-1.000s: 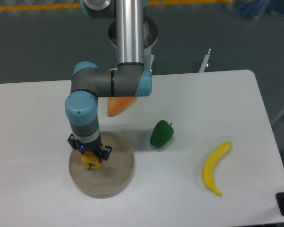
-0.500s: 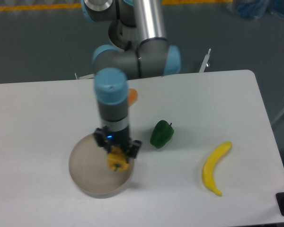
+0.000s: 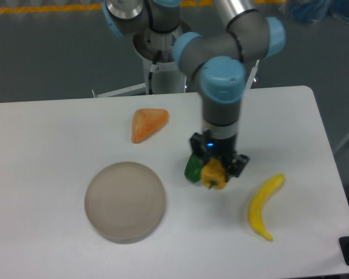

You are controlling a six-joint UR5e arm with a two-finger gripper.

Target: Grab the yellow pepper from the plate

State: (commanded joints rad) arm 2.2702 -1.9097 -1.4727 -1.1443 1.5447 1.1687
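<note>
My gripper [image 3: 215,172] is shut on the yellow pepper [image 3: 214,175], a small yellow-orange bell pepper. It holds the pepper above the table, right of the plate and just in front of the green pepper [image 3: 193,168], which it partly hides. The plate [image 3: 124,201], a round beige dish, sits at the front left with nothing on it.
An orange wedge-shaped object [image 3: 148,124] lies behind the plate. A yellow banana [image 3: 263,206] lies at the front right. The robot's base [image 3: 157,46] stands behind the table's far edge.
The gripper has carried the yellow pepper off the plate and to the right, to just beside the green pepper. The plate now holds nothing.
</note>
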